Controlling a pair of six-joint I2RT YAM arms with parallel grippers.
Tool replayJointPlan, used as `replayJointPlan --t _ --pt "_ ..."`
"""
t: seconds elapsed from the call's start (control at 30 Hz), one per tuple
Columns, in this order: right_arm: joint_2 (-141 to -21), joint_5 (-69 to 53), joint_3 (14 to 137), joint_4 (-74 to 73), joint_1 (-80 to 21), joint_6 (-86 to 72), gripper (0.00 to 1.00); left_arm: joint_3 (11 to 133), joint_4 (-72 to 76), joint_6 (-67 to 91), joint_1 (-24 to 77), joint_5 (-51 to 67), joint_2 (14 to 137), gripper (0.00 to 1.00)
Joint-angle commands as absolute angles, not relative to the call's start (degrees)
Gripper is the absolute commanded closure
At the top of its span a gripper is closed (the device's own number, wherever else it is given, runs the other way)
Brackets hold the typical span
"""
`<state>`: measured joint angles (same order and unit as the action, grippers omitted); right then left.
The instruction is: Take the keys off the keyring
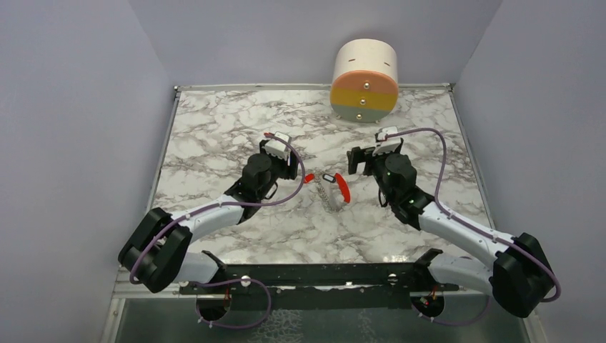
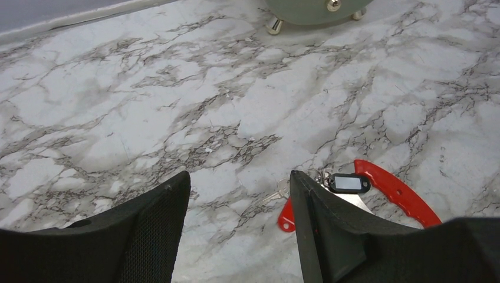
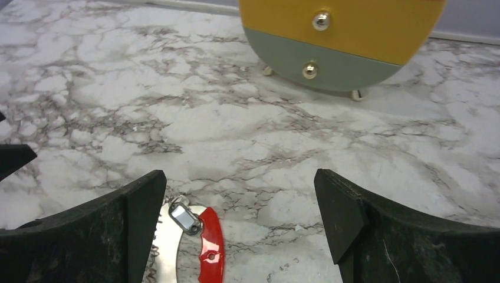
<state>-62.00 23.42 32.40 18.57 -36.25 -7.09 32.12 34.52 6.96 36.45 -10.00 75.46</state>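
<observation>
Top external: left gripper [image 2: 239, 187], right gripper [image 3: 239, 180] spread, empty. I judge keys [image 2: 349, 183] light, slick; I'd pin clip [image 2: 401, 191].

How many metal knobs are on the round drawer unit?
3, on the round drawer unit: top knob on peach, middle knob on yellow, bottom knob on grey-green. None seems hidden.

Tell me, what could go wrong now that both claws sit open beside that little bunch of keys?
1. The dark key tag and red-headed key lie flat on the marble table, far smaller than either finger, so a pinch may slip off or catch the keyring instead.
2. The left gripper and right gripper, both open, flank the bunch closely; reaching in together, they might bump.
3. A tug could drag the whole bunch, red clip included.
</observation>
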Motion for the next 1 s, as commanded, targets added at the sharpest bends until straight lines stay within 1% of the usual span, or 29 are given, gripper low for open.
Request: replayJointPlan --t 0.0,0.1,0.17,0.27,0.37,0.43,0.47,0.53,0.57,0.63,0.77,0.97 --pt "-66.09 13.5 32.45 20.18 -35.95 -5.31 0.05 33.18 34.83 7.8 36.3 -9.43 76.49 0.36" --pt "-70.88 12.01 33.76 21.9 -35.9 -5.01 0.2 33.03 35.34 8.62 36.03 -11.03 77.27 0.36" --pt "-75.72 10.74 35.69 22.5 -34.94 -4.9 0.36 32.67 35.77 9.99 35.04 -10.61 77.7 0.36" --pt "-82.24 5.49 39.28 22.41 -32.49 -5.85 0.55 31.87 36.47 11.54 32.73 -8.48 78.3 0.37" --pt "-86.72 1.83 41.95 22.85 -32.08 -6.16 0.63 31.35 36.76 11.63 31.19 -7.12 78.26 0.37" --pt "-88.81 -1.62 42.78 23.68 -32.08 -6.44 0.65 31.27 36.82 11.31 30.82 -7.08 78.16 0.38" --pt "-89.9 -3.03 43.26 23.9 -32.08 -6.25 0.64 31.18 36.81 11.21 30.7 -6.96 78.28 0.38" --pt "-91.86 -5.29 44.38 23.35 -32.06 -5.59 0.57 31.11 36.87 11.28 30.46 -6.57 78.41 0.38" --pt "-92.79 -6.18 44.8 22.84 -32.03 -5.28 0.56 31.04 37.03 11.45 30.42 -6.37 78.6 0.38" --pt "-94.34 -7.75 45.88 21.7 -32.06 -5.15 0.57 30.83 37.36 11.66 30.33 -5.87 78.88 0.38" --pt "-96.11 -11.13 47.08 19.83 -32.0 -6.09 0.64 30.76 37.97 12.19 30.32 -4.77 79.3 0.39" --pt "-98.83 -13.38 48.36 16.75 -31.99 -8.8 0.64 30.65 38.18 12.72 30.26 -4.21 79.67 0.39"
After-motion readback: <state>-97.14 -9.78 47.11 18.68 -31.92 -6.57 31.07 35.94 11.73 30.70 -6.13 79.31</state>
